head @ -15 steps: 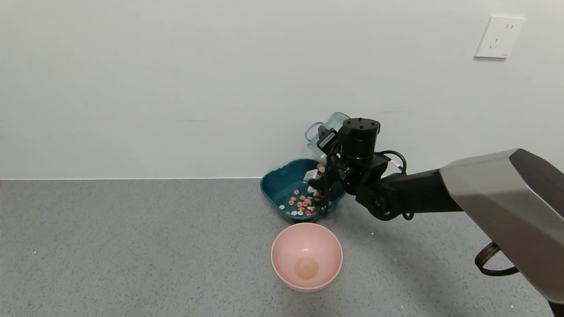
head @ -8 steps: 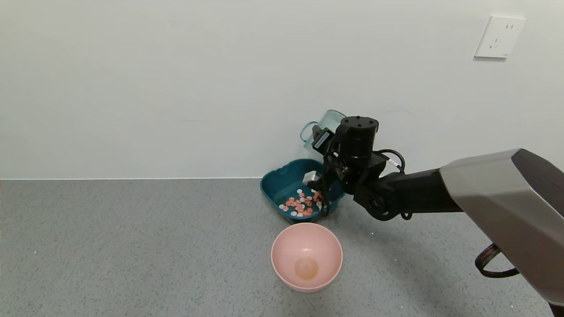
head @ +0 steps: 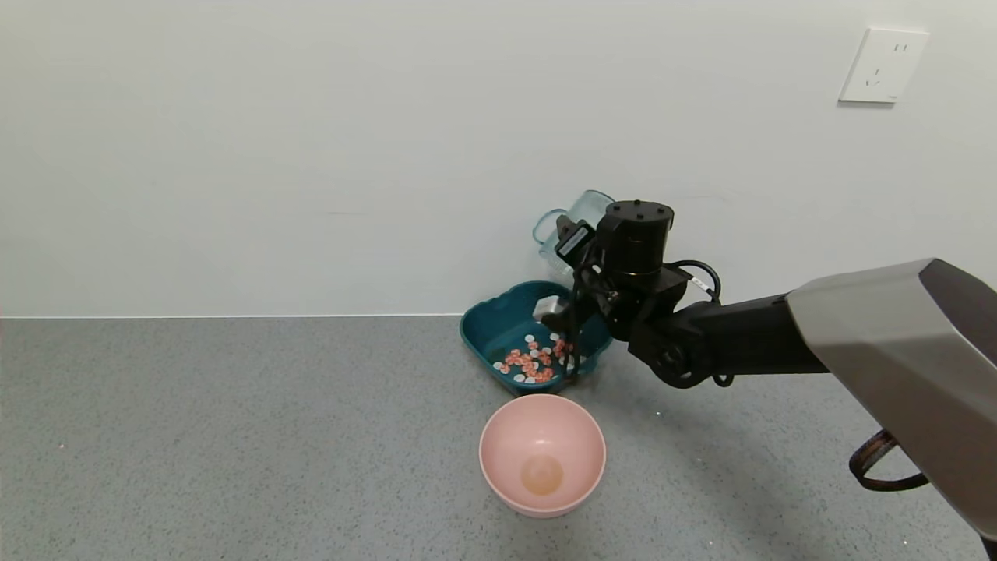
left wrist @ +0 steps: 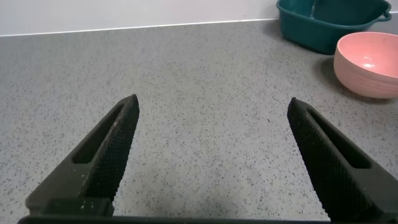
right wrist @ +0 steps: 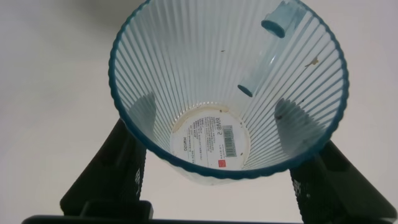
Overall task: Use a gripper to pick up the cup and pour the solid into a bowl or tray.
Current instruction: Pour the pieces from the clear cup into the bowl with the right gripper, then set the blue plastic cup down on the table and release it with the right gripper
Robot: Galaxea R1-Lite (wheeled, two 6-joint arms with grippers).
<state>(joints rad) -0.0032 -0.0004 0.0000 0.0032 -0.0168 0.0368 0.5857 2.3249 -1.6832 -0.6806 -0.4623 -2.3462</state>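
Note:
My right gripper (head: pixel 572 238) is shut on the cup (head: pixel 572 220), a pale-blue ribbed tumbler held tipped on its side above the far right of the teal basin (head: pixel 487 331). In the right wrist view the cup (right wrist: pixel 227 93) shows its empty inside with a label on its bottom, and a black finger (right wrist: pixel 115 171) presses each side. The solid (head: pixel 533 360), orange-red and white pieces, lies in the basin's near middle part. My left gripper (left wrist: pixel 211 118) is open over bare grey counter, out of the head view.
An empty round pink bowl (head: pixel 542 453) stands on the counter just in front of the basin; it also shows in the left wrist view (left wrist: pixel 368 63) beside the basin (left wrist: pixel 326 22). The white wall is close behind the basin. A wall socket (head: pixel 882 65) is at upper right.
The last pieces have fallen from the cup and settled in the basin. The right gripper and cup shifted slightly, the cup's tilt easing back a little.

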